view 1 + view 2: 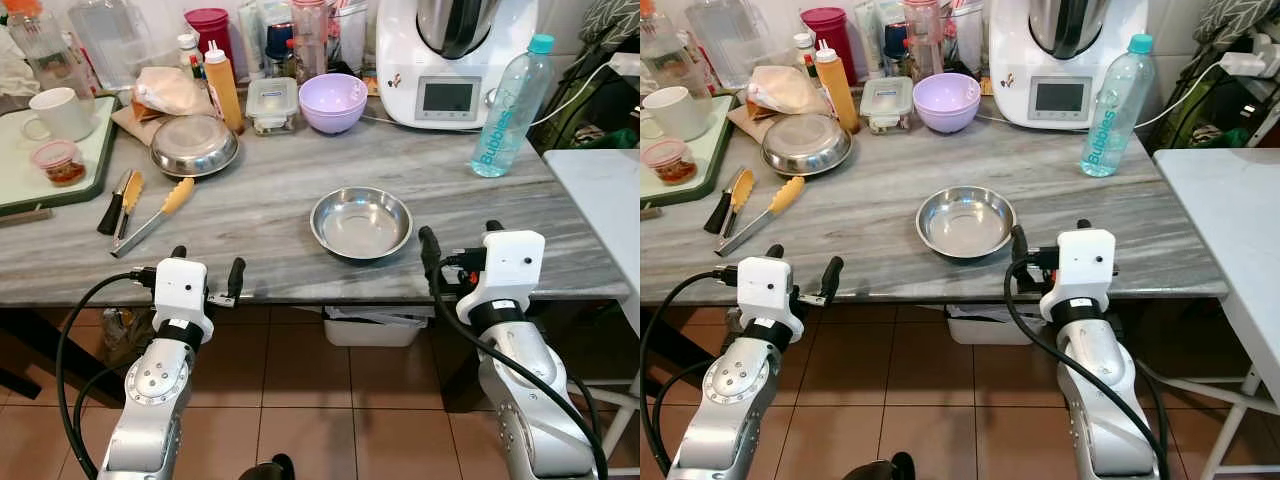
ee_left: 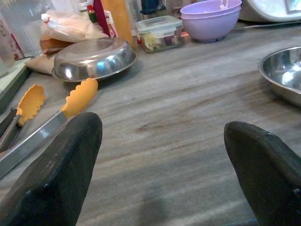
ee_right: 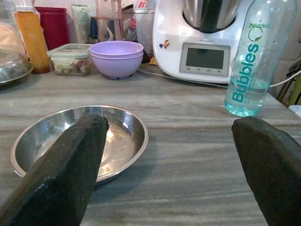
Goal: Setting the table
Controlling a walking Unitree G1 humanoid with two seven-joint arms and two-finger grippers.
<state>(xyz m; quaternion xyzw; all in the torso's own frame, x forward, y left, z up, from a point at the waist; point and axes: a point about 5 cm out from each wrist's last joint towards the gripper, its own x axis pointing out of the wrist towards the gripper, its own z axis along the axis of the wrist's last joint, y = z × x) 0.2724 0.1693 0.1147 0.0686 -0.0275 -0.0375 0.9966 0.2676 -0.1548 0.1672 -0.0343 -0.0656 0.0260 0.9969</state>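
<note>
You've got both claws at the table point(image 1: 280, 200) front edge, empty. Left claw point(image 1: 207, 270) fingers spread wide, just short of the tongs point(image 1: 150, 215). Right claw point(image 1: 460, 240) also spread, its left finger just beside the steel bowl point(image 1: 361, 223), which sits upright mid-table. Second steel dish point(image 1: 194, 145) is upside down further back w/ purple bowl point(image 1: 333, 102).

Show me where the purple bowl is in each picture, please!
Left eye view: purple bowl at the table's back, middle.
Right eye view: same spot.
Left wrist view: far end of the table.
Right wrist view: behind the steel dish.
Shared landmark: clear lidded container right beside it.
</note>
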